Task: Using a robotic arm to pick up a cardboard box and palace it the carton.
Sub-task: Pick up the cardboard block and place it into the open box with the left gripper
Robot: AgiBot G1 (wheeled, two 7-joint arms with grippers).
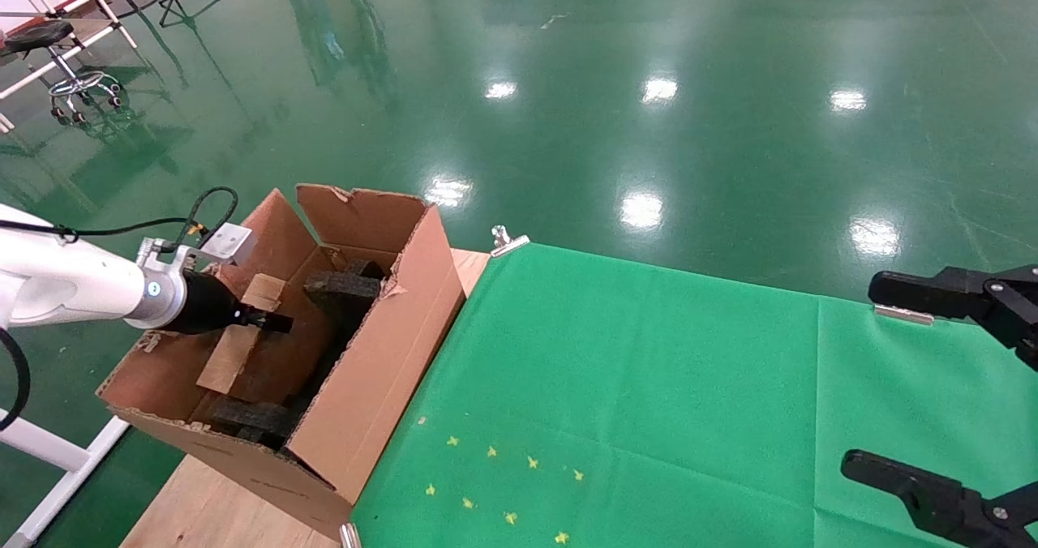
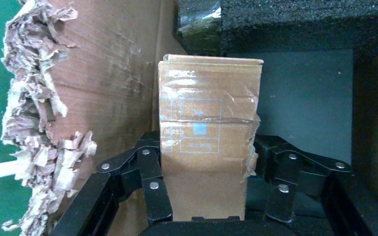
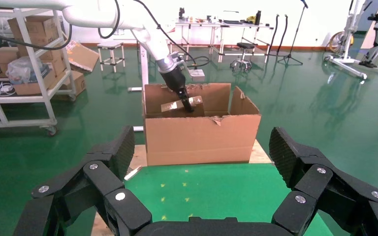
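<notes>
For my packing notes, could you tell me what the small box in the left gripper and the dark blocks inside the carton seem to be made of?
The cardboard box looks like brown paperboard under glossy clear tape that wrinkles and glints. The blocks look like black foam, matte and grainy. The carton appears corrugated, with a ragged torn edge.

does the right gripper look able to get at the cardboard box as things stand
Probably not. The cardboard box sits inside the carton, clamped by the left gripper. The right gripper hangs open over the green cloth, with the carton's near wall between them.
</notes>
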